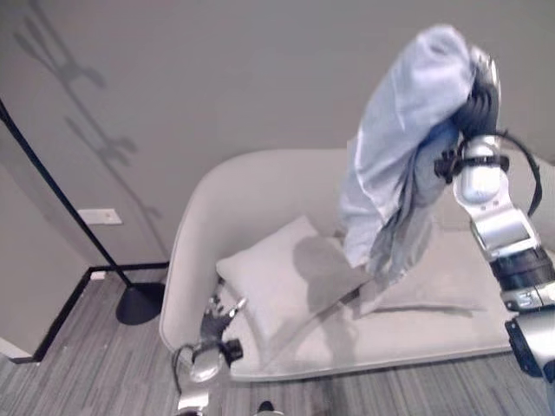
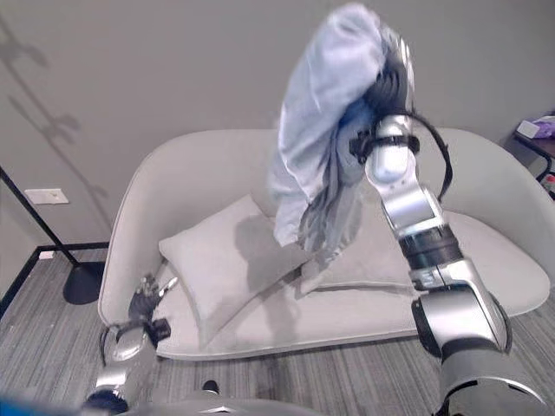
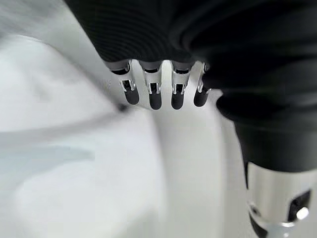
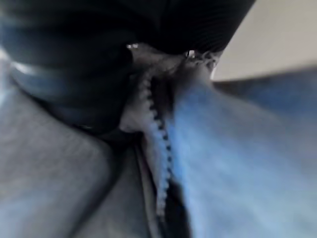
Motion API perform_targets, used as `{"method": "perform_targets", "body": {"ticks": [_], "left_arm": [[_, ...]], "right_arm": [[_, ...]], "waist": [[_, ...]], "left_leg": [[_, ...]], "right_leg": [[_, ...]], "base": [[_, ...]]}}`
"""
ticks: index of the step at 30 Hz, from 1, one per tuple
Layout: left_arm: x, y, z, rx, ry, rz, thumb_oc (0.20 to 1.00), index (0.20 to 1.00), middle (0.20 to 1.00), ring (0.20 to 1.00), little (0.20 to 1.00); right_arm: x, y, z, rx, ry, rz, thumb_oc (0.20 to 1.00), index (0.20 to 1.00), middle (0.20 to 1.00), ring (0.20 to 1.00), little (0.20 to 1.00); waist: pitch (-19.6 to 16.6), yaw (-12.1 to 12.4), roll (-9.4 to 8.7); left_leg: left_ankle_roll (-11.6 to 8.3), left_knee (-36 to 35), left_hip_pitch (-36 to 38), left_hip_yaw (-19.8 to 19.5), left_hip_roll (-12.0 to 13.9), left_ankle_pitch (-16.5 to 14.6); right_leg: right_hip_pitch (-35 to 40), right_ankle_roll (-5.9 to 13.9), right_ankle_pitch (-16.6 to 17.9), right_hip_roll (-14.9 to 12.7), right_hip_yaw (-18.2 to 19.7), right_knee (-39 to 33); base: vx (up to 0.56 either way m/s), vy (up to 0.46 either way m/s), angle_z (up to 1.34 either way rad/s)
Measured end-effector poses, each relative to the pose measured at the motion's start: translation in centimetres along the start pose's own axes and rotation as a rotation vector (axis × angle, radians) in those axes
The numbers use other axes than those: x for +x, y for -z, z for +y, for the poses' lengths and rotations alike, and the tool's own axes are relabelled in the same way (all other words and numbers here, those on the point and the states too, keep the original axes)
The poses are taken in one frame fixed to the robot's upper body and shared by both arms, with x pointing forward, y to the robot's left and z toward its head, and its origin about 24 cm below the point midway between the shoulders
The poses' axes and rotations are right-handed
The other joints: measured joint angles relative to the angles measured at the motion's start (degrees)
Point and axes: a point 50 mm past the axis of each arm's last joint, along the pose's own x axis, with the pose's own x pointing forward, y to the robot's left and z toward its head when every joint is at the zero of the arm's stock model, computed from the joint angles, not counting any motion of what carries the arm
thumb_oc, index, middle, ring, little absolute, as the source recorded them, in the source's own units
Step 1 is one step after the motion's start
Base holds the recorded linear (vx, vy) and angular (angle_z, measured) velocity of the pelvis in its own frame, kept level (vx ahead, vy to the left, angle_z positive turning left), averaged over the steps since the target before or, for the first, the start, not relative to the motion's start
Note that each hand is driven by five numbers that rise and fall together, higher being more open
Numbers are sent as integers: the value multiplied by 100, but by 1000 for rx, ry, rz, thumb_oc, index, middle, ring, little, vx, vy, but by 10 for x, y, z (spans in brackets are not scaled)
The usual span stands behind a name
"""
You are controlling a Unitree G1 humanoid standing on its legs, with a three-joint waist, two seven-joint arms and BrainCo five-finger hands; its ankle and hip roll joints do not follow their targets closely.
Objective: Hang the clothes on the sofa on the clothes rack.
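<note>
My right hand (image 1: pixel 479 91) is raised high above the sofa (image 1: pixel 260 173), shut on a pale blue garment (image 1: pixel 399 147) that hangs bunched from it down toward the seat. Up close, the right wrist view shows the garment's zipper (image 4: pixel 156 144) and blue fabric (image 4: pixel 237 158) against the hand's dark cover (image 4: pixel 74 64). The clothes rack is a thin black pole (image 1: pixel 61 204) on a round black base (image 1: pixel 139 303) to the left of the sofa. My left hand (image 1: pixel 217 316) is low at the sofa's front left corner, with straight fingers (image 3: pixel 153 94) that hold nothing.
Two pale cushions lie on the seat, one tilted at the left (image 1: pixel 277 286) and one flat under the garment (image 1: pixel 434 277). A wall socket (image 1: pixel 98 216) sits behind the rack. A small table (image 2: pixel 538 134) stands at the far right.
</note>
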Motion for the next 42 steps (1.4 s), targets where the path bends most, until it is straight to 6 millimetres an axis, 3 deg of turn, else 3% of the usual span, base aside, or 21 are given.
{"method": "perform_targets", "body": {"ticks": [3, 8, 13, 18, 19, 22, 24, 25, 26, 27, 33, 42], "left_arm": [[9, -33, -27, 51, 70, -146, 1000, 1000, 1000, 1000, 1000], [5, -56, -65, 56, 186, -249, 1000, 1000, 1000, 1000, 1000], [-6, -51, -114, 152, 350, -249, 1000, 1000, 1000, 1000, 1000], [-35, -63, -164, -23, 572, -218, 1000, 1000, 1000, 1000, 1000], [-48, -66, -180, -66, 666, -210, 1000, 1000, 1000, 1000, 1000], [-66, -64, -201, -31, 811, -206, 1000, 1000, 1000, 1000, 1000], [-63, -60, -210, 39, 835, -187, 1000, 1000, 1000, 1000, 1000], [-61, -59, -212, 55, 833, -178, 940, 940, 940, 940, 940], [-59, -59, -213, 67, 829, -173, 715, 715, 715, 715, 715], [-56, -58, -214, 84, 821, -166, 200, 200, 200, 200, 200], [-22, -62, -207, 96, 651, -62, 200, 200, 200, 200, 200], [-19, -67, -196, -56, 576, -36, 200, 200, 200, 200, 200]], "right_arm": [[3, -21, 10, 64, -31, -86, 200, 200, 200, 200, 200], [-3, -30, 33, 220, -69, -72, 200, 200, 200, 200, 200], [-14, -46, 57, 333, -175, -86, 200, 200, 200, 200, 200], [-24, -66, 79, 418, -258, -128, 200, 200, 200, 200, 200], [-26, -68, 85, 450, -266, -117, 200, 200, 200, 200, 200], [-31, -72, 99, 512, -302, -84, 200, 200, 200, 200, 200], [-33, -72, 104, 557, -319, -54, 200, 200, 200, 200, 200], [-34, -73, 106, 570, -329, -50, 200, 200, 200, 200, 200], [-34, -73, 106, 580, -334, -43, 200, 200, 200, 200, 200], [-34, -72, 105, 583, -335, -39, 200, 200, 200, 200, 200], [-38, -90, 109, 665, -398, -80, 200, 200, 200, 200, 200], [-35, -77, 95, 584, -393, -79, 200, 200, 200, 200, 200]], "waist": [[-93, -140, -27], [-225, -471, -84], [-323, -649, -49], [-434, -711, -67], [-438, -731, -77], [-447, -840, -86], [-452, -931, -85], [-458, -960, -78], [-468, -990, -69], [-473, -1099, -65], [-558, -1414, 62], [-572, -1373, 97]], "left_leg": [[-4, -11, 89, 165, -19, -4], [-1, -149, 273, 380, -79, -5], [-2, -188, 266, 443, -58, -7], [-1, -194, 167, 482, -65, -6], [0, -193, 168, 496, -68, -5], [0, -193, 164, 540, -54, -6], [0, -193, 165, 577, -52, -6], [0, -192, 164, 601, -50, -8], [26, -191, 163, 637, -43, -25], [29, -189, 164, 644, -46, -27], [26, -195, 166, 888, -43, -37], [19, -194, 206, 961, 14, -55]], "right_leg": [[-2, 19, 23, -64, 140, -12], [25, 56, 44, -134, 286, -53], [-55, 63, 37, -156, 320, -32], [-242, 76, 27, -182, 381, 70], [-260, 79, 26, -191, 406, 81], [-333, 89, 11, -200, 460, 163], [-353, 94, 5, -206, 467, 194], [-386, 96, -4, -214, 491, 221], [-443, 93, -32, -221, 539, 268], [-459, 93, -32, -230, 555, 290], [-710, 102, -69, -283, 795, 462], [-728, 100, -69, -232, 889, 450]], "base": [[2, 65, -23], [0, 51, -20], [-5, 11, -3], [-7, 2, -5], [-12, -5, -5], [3, -7, -8], [5, 1, -6], [13, 1, -14], [16, 4, -14], [16, 4, -11], [16, 0, -20], [14, -39, -6]]}}
